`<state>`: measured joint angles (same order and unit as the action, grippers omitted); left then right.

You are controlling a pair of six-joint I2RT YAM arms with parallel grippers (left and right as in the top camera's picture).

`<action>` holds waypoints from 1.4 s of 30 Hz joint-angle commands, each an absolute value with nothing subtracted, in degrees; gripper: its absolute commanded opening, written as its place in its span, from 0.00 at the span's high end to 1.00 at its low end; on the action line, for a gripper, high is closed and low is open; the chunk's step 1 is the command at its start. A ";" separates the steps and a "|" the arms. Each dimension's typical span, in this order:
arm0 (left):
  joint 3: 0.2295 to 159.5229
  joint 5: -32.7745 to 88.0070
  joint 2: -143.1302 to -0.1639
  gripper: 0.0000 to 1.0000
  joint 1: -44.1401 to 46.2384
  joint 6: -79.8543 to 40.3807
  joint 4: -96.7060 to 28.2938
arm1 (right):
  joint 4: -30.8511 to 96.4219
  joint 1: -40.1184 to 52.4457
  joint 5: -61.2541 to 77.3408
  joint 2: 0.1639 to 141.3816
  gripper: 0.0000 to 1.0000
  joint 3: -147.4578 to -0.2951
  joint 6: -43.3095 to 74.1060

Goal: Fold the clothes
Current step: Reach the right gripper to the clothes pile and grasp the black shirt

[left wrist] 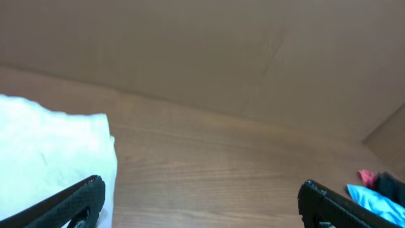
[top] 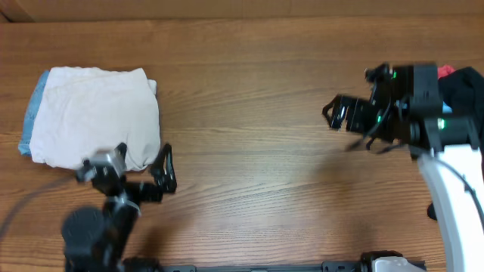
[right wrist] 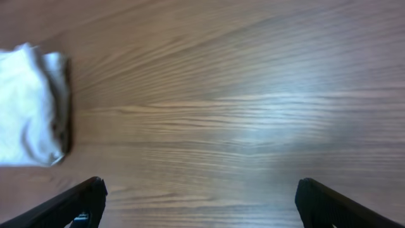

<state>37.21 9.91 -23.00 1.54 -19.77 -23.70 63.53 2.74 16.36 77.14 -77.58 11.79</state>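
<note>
A folded cream garment point(top: 94, 113) lies at the table's left, on a light blue garment point(top: 29, 125) whose edge shows beneath it. A black garment point(top: 465, 91) with a bit of red cloth point(top: 447, 71) lies at the right edge, partly hidden by the right arm. My left gripper point(top: 168, 168) is open and empty over the cream garment's near right corner; the left wrist view shows the cream cloth point(left wrist: 50, 152) beside the jaws point(left wrist: 202, 193). My right gripper point(top: 330, 112) is open and empty, left of the black garment. In the right wrist view the jaws point(right wrist: 199, 193) are over bare wood, with the cream cloth point(right wrist: 31, 107) far off.
The wooden table point(top: 249, 91) is bare between the two grippers. The left wrist view shows light blue point(left wrist: 373, 197), red point(left wrist: 366, 175) and black cloth at its right edge, and a brown wall point(left wrist: 202, 44) behind the table.
</note>
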 commanded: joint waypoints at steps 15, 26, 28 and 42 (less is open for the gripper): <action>107.11 36.23 -91.02 0.00 1.96 -19.00 -59.88 | 48.12 -38.13 1.10 104.77 0.16 -93.76 28.12; 107.09 41.10 -98.48 0.00 1.96 -18.76 -72.20 | 33.65 -41.15 -0.82 117.73 0.12 -93.76 23.70; 107.09 40.93 -98.48 0.00 1.96 -18.79 -73.30 | 33.50 -41.39 -2.59 118.78 0.12 -93.76 22.94; 107.09 40.01 -98.48 0.00 1.96 -18.81 -73.69 | 36.29 -42.57 -7.27 120.55 0.74 -93.73 22.50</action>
<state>105.82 39.44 -98.70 1.54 -18.52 -73.56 35.97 -41.93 -5.67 120.66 -92.90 22.48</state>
